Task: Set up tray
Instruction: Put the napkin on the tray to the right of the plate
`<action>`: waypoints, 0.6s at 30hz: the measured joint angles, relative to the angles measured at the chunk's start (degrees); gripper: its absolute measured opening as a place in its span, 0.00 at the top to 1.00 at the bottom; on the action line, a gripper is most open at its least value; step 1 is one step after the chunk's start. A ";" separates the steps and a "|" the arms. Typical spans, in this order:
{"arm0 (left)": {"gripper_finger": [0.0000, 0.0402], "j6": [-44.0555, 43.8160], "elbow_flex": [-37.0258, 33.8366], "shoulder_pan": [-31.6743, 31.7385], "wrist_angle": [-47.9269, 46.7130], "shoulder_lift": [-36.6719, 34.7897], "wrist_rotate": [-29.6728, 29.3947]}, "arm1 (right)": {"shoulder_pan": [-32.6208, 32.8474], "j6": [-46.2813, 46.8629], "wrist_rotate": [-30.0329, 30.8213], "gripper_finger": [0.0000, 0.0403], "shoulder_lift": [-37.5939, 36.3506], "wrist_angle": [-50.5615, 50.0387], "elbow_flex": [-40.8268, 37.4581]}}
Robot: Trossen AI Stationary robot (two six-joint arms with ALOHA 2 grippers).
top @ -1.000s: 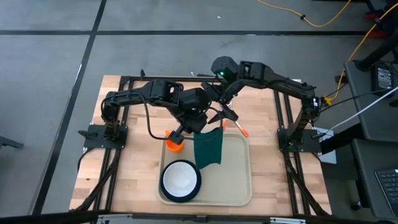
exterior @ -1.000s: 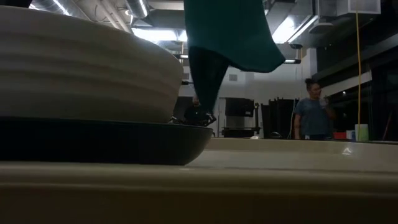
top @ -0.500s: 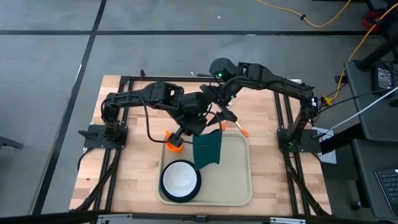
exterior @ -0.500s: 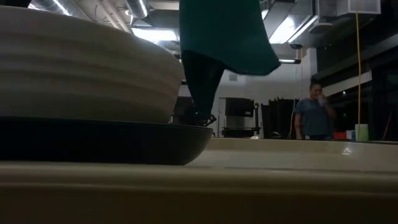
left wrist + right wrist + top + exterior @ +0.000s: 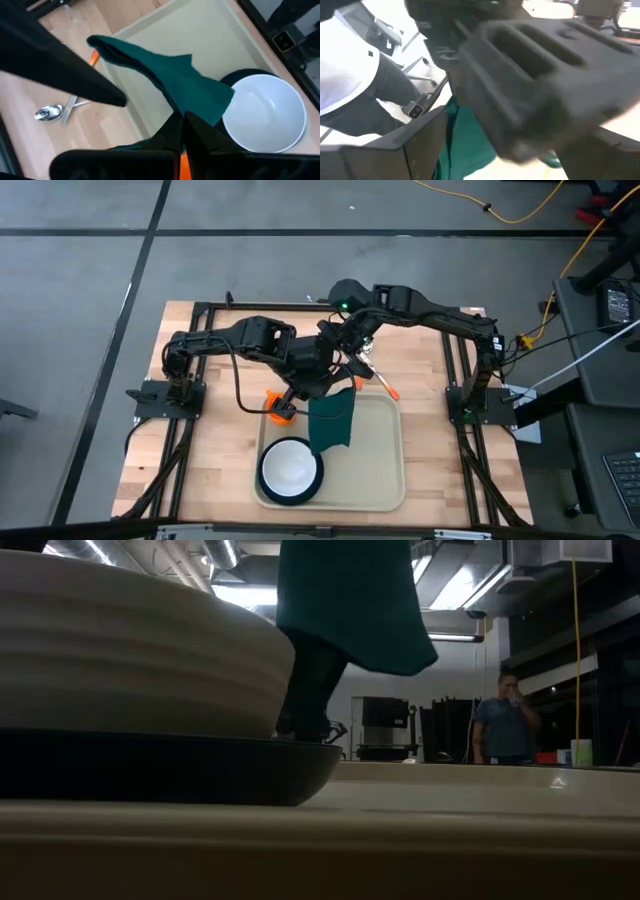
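The dark green napkin (image 5: 333, 420) hangs over the far left part of the cream tray (image 5: 375, 465), with my left gripper (image 5: 322, 388) shut on its upper end. My right gripper (image 5: 352, 365) stands open just to the right of the left one, above the tray's far rim, touching nothing. A white bowl (image 5: 290, 468) sits on a dark round plate (image 5: 265, 480) in the tray's near left corner. In the low view the napkin (image 5: 350, 600) hangs behind the bowl (image 5: 130, 650). My left gripper pinches the napkin's upper end (image 5: 170, 131) between its two shut fingers, coming from above at a slant. The cloth is folded in several layers and hangs slack below the fingers. Whether its lower end (image 5: 312, 710) touches the tray, I cannot tell.
An orange cup (image 5: 280, 410) stands on the tray, in its far left corner. An orange-handled utensil (image 5: 388, 388) lies along the tray's far rim, and a spoon (image 5: 50, 112) lies on the wood. A person (image 5: 497, 728) stands in the room beyond.
My right gripper has come a little lower and closer to my left gripper. The hanging napkin has swung a little toward the table's left, still held by its upper end.
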 joint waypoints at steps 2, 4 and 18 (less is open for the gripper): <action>1.00 -0.19 0.02 -0.49 0.04 0.00 -0.50 | -0.46 0.01 0.23 0.18 -0.01 -0.65 0.00; 1.00 -0.36 0.02 -1.23 0.04 -0.02 -0.88 | -0.84 0.02 0.41 0.18 -0.01 -0.86 0.00; 1.00 -2.64 0.06 -2.67 0.54 -2.99 -6.25 | -0.14 1.55 0.17 0.18 0.20 -0.73 -0.01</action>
